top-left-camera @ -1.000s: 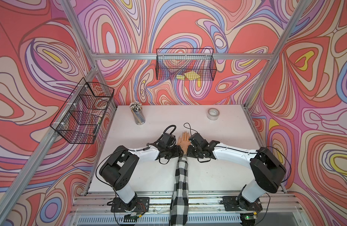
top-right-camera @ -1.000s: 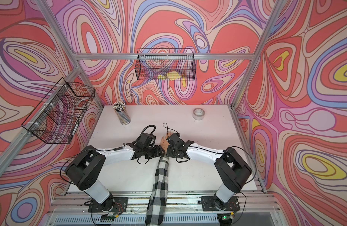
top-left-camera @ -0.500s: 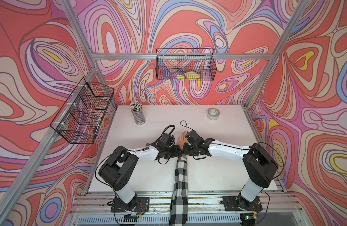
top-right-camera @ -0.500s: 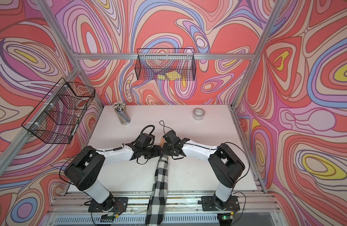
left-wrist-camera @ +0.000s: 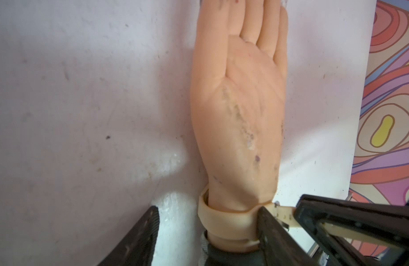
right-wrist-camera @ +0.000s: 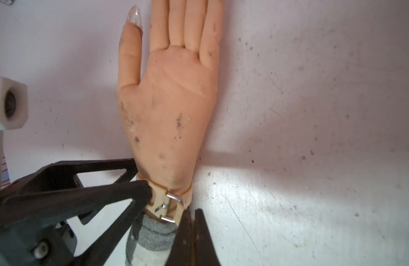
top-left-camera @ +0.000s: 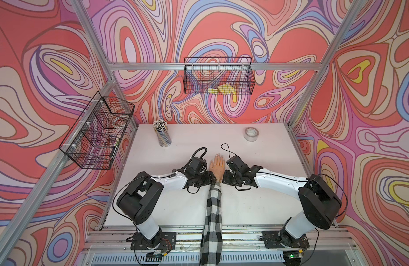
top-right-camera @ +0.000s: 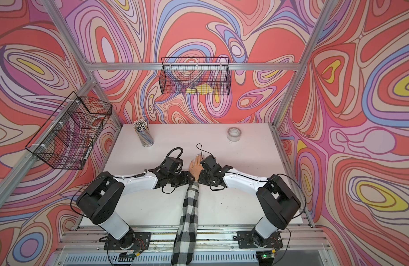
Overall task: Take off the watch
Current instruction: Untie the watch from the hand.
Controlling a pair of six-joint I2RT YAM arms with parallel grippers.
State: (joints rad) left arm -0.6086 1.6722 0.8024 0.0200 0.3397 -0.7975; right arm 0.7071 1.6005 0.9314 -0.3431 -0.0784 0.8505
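cream-strapped watch [right-wrist-camera: 163,202] rides buckle [right-wrist-camera: 174,197] up on the mannequin hand [right-wrist-camera: 171,103] wrist, flat on the table [right-wrist-camera: 314,115]. right gripper [right-wrist-camera: 190,230], pressed together, pinches the strap tail [left-wrist-camera: 283,210]; left gripper [left-wrist-camera: 208,207] stands spread astride the wrist. the band looks light, soft and bendy, best taken by that tail.

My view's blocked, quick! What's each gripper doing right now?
Left gripper: open, straddling the watch.
Right gripper: shut beside the buckle; whether it pinches the watch cannot be told.
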